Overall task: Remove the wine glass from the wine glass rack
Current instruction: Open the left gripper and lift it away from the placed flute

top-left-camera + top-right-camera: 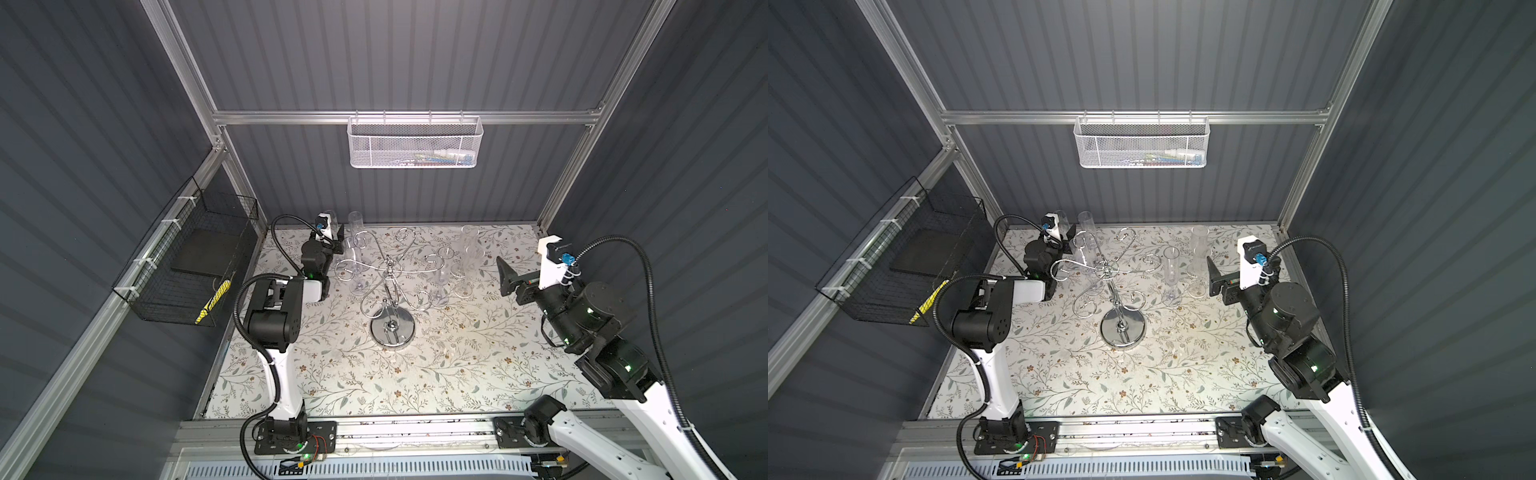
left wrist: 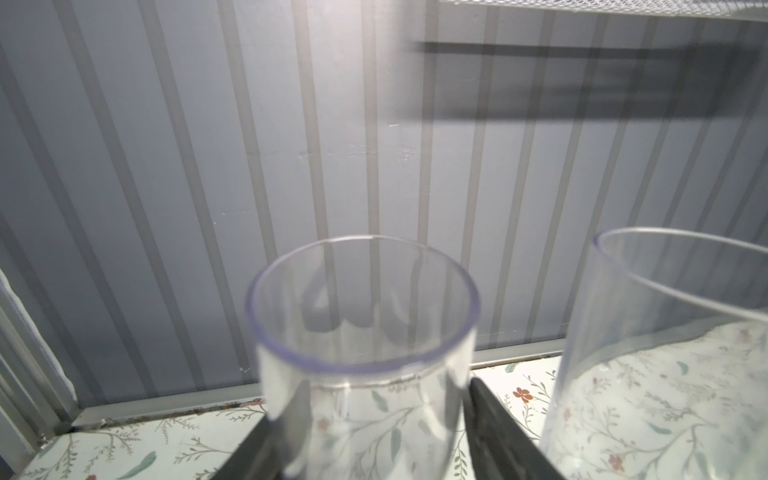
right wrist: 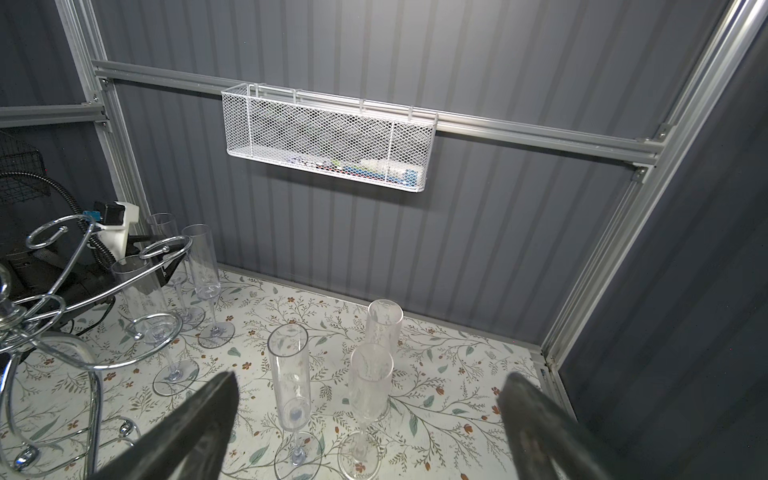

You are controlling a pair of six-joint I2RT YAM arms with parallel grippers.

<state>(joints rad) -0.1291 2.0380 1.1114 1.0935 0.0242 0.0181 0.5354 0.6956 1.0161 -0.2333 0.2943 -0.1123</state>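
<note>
The main risk here is a toppled glass. The tall clear plastic wine glass is already off the shiny chrome wire wine glass rack and appears to stand upright on its narrow foot at the back left of the floral-patterned tabletop. It is top-heavy, so a dark finger that drags along the bowl as the arm pulls away could tip it. It would then likely fall into the second clear flute just beside it and knock that over as well. A careless retreat could also catch the rack's nearest curled hook, which reaches close to the left gripper, and jolt the whole stand. The left gripper's fingers sit on either side of the glass's bowl, partly apart. Whether they press on it or merely flank it I cannot tell from the wrist view. The right gripper hangs near three more flutes on the right of the table, its fingers spread wide and holding nothing.
</note>
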